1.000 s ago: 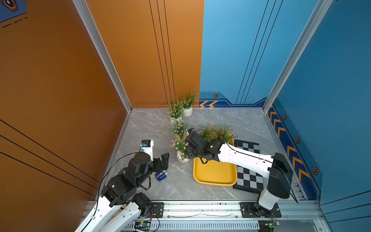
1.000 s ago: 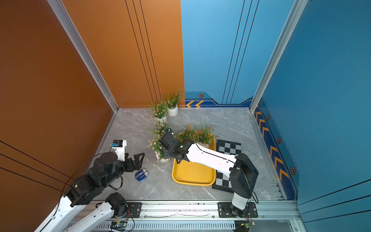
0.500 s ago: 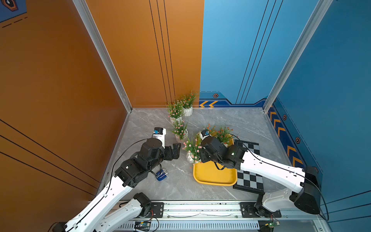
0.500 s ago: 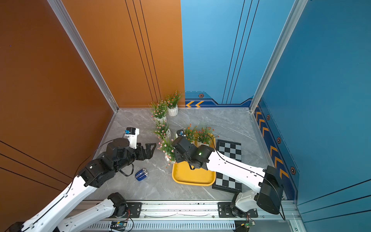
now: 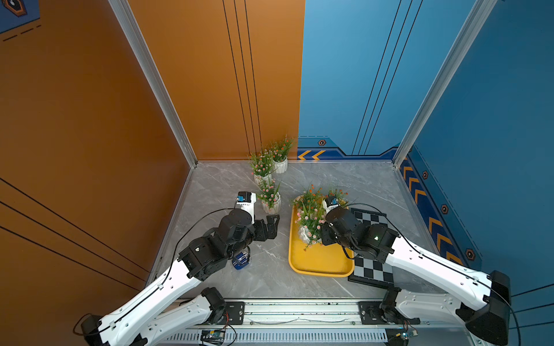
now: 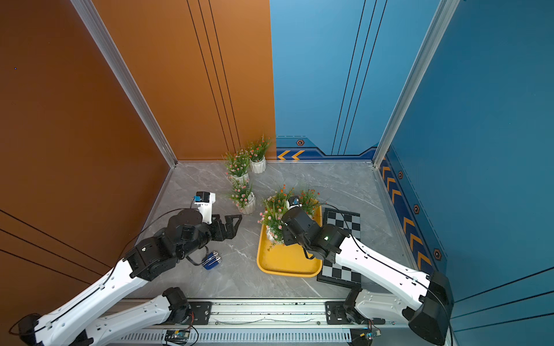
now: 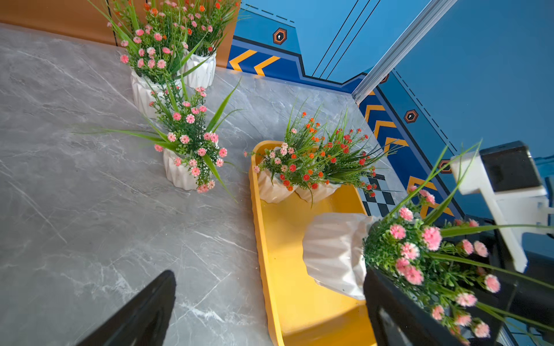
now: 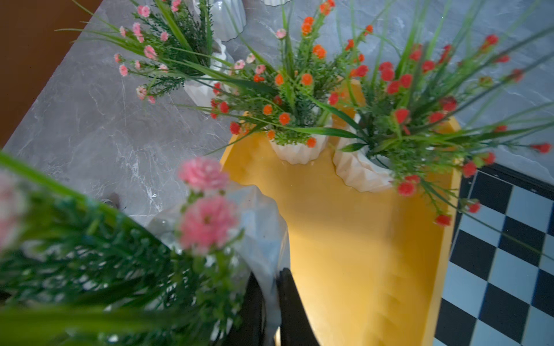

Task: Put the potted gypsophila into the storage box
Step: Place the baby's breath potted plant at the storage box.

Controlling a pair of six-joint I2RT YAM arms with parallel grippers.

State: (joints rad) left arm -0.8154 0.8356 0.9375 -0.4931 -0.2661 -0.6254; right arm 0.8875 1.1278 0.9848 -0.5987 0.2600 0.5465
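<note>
Right wrist view, item held: the potted gypsophila (image 8: 257,227), pink blooms in a faceted white pot, is pinched by the right gripper (image 8: 271,281), one finger inside the pot wall and one outside, clamped tight on the thin wall. That rim pinch likely explains why the pot hangs tilted rather than upright. Location: over the near, bare half of the storage box (image 8: 359,245); whether its base touches the yellow floor cannot be settled. Already stored, at the far end: an orange-flowered pot (image 8: 296,152) and a red-flowered pot (image 8: 362,173), side by side and touching, which leaves the open floor for this one. Outside the box, on the grey table (image 5: 224,185): a pink-flowered pot (image 5: 271,206) near the left arm, and a pair of pots (image 5: 280,166) against the back wall. The left gripper (image 5: 271,226) is spread wide and empty, poised above the table between that nearest pot and the box, judged to be waiting for its turn. Also present: a chequered board (image 5: 371,269) just beside the box, and a small blue object (image 5: 241,260) under the left arm.
</note>
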